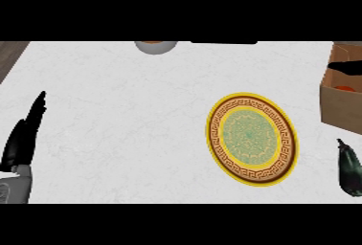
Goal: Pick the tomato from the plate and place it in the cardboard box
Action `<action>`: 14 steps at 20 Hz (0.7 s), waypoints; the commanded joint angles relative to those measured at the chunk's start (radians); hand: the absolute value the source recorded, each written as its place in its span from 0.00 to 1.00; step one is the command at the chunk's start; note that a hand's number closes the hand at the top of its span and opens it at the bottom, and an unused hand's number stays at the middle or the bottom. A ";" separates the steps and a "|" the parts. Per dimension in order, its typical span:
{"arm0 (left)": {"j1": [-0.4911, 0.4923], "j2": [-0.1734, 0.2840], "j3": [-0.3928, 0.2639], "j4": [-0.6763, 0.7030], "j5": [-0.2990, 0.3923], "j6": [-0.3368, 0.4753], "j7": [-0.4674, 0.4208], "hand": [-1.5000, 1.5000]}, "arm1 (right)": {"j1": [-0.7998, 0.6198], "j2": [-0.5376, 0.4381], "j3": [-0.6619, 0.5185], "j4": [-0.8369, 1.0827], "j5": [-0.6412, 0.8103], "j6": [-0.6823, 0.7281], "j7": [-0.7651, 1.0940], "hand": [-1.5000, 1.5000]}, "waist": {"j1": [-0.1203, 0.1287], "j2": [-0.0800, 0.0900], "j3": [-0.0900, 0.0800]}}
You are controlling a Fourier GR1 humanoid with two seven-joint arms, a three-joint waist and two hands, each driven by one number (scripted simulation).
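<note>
Head view shows the white bench [127, 119] with a round plate [218, 139] right of middle, yellow-rimmed with a brown key pattern; nothing lies on it. At the right edge stands the cardboard box [338, 107], and a bit of the red-orange tomato [344, 88] shows inside it. The left hand [25, 131] rests at the left edge, fingers straight and holding nothing. A dark eggplant [348, 167] lies near the lower right. A grey bowl [155, 46] sits at the far edge.
</note>
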State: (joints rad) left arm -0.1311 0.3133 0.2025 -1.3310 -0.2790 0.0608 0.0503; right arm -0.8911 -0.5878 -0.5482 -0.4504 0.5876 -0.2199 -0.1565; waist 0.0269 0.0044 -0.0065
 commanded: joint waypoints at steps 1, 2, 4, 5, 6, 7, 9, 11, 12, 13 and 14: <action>0.009 0.061 0.037 -0.038 0.029 -0.051 0.027 0.50 | 0.016 -0.032 -0.082 -0.012 -0.088 -0.029 -0.072 0.00 | -0.009 -0.001 0.008; 0.000 0.049 0.048 0.006 0.037 -0.040 -0.011 0.50 | 0.061 0.003 -0.108 -0.018 -0.123 -0.052 -0.133 0.00 | -0.016 0.000 0.008; 0.016 0.015 0.018 -0.013 0.004 -0.008 0.015 0.50 | 0.037 -0.088 -0.153 -0.020 -0.175 0.035 -0.111 0.00 | -0.021 -0.002 0.008; 0.010 0.017 0.018 -0.003 0.008 -0.015 -0.008 0.50 | 0.036 -0.092 -0.161 -0.003 -0.182 0.009 -0.139 0.00 | -0.014 0.002 0.008; 0.008 -0.021 -0.003 0.001 -0.021 0.030 -0.001 0.50 | 0.026 -0.116 -0.160 -0.005 -0.193 0.047 -0.117 0.00 | -0.017 0.000 0.007; 0.006 0.047 0.044 -0.042 0.042 -0.053 0.034 0.50 | 0.055 -0.069 -0.171 -0.038 -0.222 0.027 -0.124 0.00 | -0.020 -0.004 0.007; -0.017 0.031 0.044 0.064 0.000 0.000 -0.031 0.50 | 0.092 -0.139 -0.182 -0.051 -0.259 0.144 -0.134 0.00 | -0.033 -0.004 0.006; 0.065 0.000 0.020 -0.054 -0.006 0.011 -0.005 0.50 | 0.177 -0.196 -0.241 -0.047 -0.304 0.165 -0.182 0.00 | -0.030 -0.006 0.007; 0.023 0.032 0.054 -0.004 0.037 -0.034 -0.009 0.50 | 0.180 -0.213 -0.242 -0.073 -0.319 0.193 -0.153 0.00 | -0.036 -0.007 0.006; -0.001 0.018 0.038 0.038 -0.005 0.008 -0.022 0.50 | 0.205 -0.259 -0.262 -0.052 -0.332 0.228 -0.142 0.00 | -0.043 -0.005 0.006; 0.054 0.033 0.046 -0.013 0.015 -0.025 -0.021 0.50 | 0.266 -0.246 -0.270 -0.054 -0.341 0.212 -0.186 0.00 | -0.032 -0.006 0.007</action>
State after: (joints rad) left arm -0.1023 0.3371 0.2397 -1.3363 -0.2671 0.0464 0.0403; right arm -0.7274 -0.7752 -0.7713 -0.4975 0.3024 -0.0635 -0.3100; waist -0.0035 -0.0005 -0.0002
